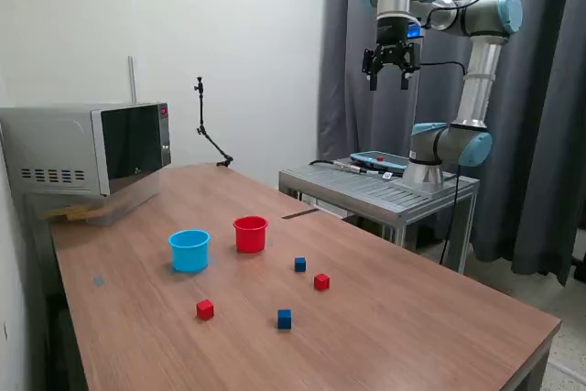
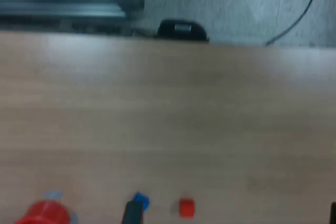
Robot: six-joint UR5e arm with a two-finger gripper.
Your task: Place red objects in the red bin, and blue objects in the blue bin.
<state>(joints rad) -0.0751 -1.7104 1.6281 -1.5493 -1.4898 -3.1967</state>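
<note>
I am holding my end effector (image 1: 392, 69) high above the table's (image 1: 412, 318) far side, fingers spread and gripping nothing. A microwave (image 1: 87, 148) is sitting at the far corner on the exterior view's left. The red bin (image 1: 250, 233) and blue bin (image 1: 189, 250) are standing side by side mid-table; I cannot tell their contents. In front, two red cubes (image 1: 321, 282) (image 1: 205, 309) and two blue cubes (image 1: 299, 265) (image 1: 284, 319) are lying apart, with open wood around them.

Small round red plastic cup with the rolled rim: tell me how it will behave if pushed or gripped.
The small round red plastic cup looks thin-walled and empty, so probably light and prone to sliding on the smooth wooden table. Standing upright and open, it may tip if nudged near the rim, and might flex under a squeeze.
</note>
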